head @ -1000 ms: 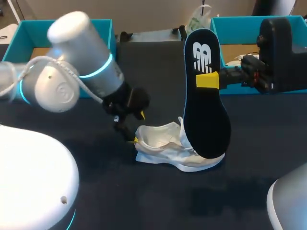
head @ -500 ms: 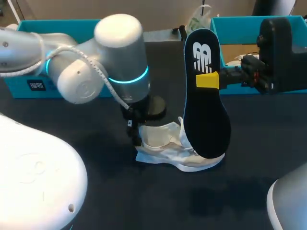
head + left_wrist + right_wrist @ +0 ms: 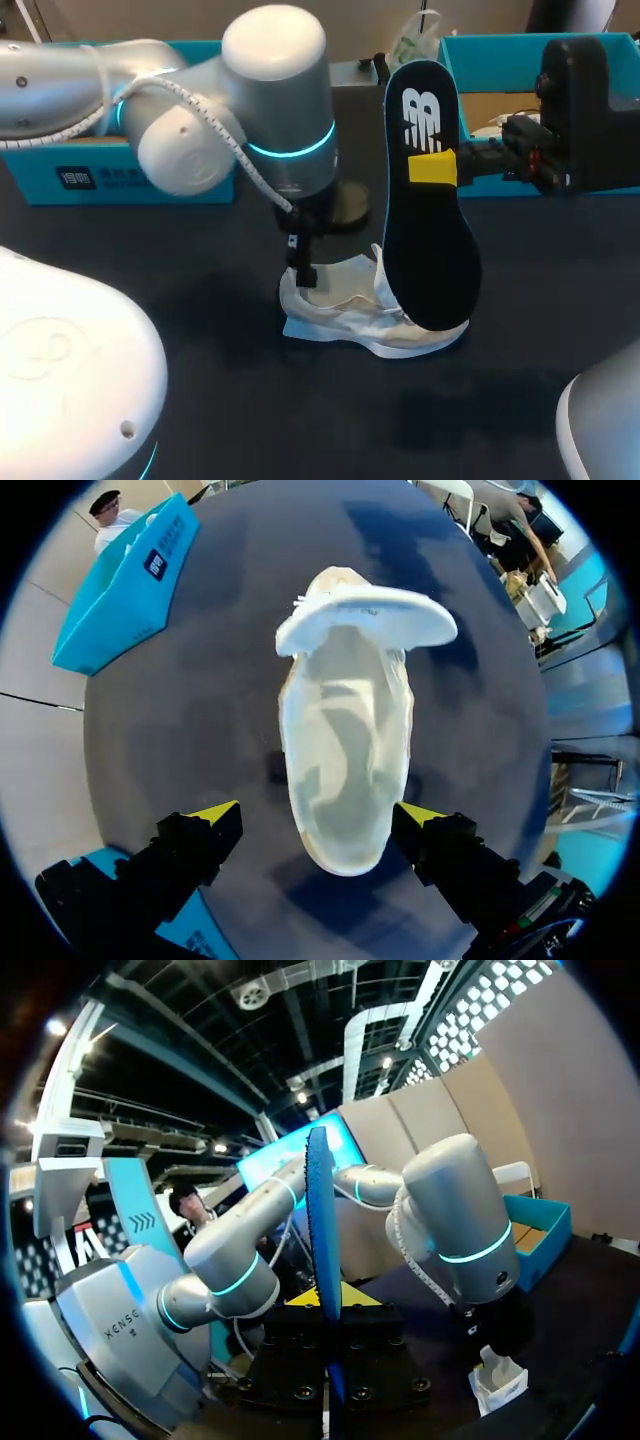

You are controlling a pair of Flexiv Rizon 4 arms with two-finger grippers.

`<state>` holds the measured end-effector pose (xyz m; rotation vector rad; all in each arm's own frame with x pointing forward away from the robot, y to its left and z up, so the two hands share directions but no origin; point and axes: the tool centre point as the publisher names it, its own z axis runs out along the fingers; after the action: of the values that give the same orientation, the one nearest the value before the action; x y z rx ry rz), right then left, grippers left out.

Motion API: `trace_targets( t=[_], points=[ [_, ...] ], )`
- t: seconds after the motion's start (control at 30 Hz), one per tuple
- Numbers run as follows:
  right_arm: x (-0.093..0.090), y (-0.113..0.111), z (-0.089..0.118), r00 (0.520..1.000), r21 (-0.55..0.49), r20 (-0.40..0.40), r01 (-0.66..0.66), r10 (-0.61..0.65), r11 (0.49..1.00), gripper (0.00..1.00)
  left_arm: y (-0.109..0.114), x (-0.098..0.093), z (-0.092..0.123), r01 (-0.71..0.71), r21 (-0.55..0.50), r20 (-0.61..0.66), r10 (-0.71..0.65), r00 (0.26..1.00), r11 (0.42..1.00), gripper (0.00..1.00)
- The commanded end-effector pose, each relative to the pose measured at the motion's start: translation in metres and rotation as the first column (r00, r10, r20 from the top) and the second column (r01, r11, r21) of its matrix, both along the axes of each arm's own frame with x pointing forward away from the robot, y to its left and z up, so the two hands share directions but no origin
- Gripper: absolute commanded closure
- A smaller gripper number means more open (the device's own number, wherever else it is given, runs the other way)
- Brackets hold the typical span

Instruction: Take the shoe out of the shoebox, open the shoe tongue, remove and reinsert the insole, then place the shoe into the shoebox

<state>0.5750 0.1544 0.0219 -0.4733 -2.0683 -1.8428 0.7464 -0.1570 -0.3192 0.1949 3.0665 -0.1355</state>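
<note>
Insole (image 3: 425,250) looks light, bendy, clenched mid-length in right tool (image 3: 432,168); left tool (image 3: 318,813) released, straddling soft shoe (image 3: 345,770); I'd grip heel collar.

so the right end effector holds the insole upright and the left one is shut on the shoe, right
No: the left end effector is open over the shoe, as the left wrist view shows; the right end effector holds the insole upright.
</note>
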Motion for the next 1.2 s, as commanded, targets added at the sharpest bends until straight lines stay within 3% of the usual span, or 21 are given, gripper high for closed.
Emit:
trace_targets(
  t=[0.03, 0.37, 0.6, 0.73, 1.07, 1.2],
  points=[
    [0.002, 0.002, 0.000, 1.000, -0.001, -0.001, -0.002, 0.002, 1.000, 1.00, -0.024, 0.006, -0.012, 0.002, 0.011, 0.005, -0.002, 1.000, 1.000, 0.00],
    [0.002, 0.002, 0.000, 1.000, -0.001, -0.001, -0.002, 0.002, 1.000, 1.00, -0.049, 0.020, -0.043, -0.012, 0.000, 0.005, 0.012, 1.000, 1.000, 0.00],
    [0.002, 0.002, 0.000, 1.000, -0.001, -0.001, -0.002, 0.002, 1.000, 1.00, -0.047, 0.019, -0.051, -0.017, -0.007, -0.005, 0.017, 1.000, 1.000, 0.12],
    [0.002, 0.002, 0.000, 1.000, -0.001, -0.001, -0.002, 0.002, 1.000, 1.00, -0.042, 0.019, -0.052, -0.028, -0.011, -0.012, 0.028, 1.000, 1.000, 0.28],
    [0.002, 0.002, 0.000, 1.000, -0.001, -0.001, -0.002, 0.002, 1.000, 1.00, -0.041, 0.015, -0.061, -0.032, -0.008, -0.030, 0.032, 0.999, 0.999, 0.26],
    [0.002, 0.002, 0.000, 1.000, -0.001, -0.001, -0.002, 0.002, 1.000, 1.00, -0.043, 0.014, -0.063, -0.029, -0.005, -0.033, 0.029, 0.999, 1.000, 0.43]
  ],
)
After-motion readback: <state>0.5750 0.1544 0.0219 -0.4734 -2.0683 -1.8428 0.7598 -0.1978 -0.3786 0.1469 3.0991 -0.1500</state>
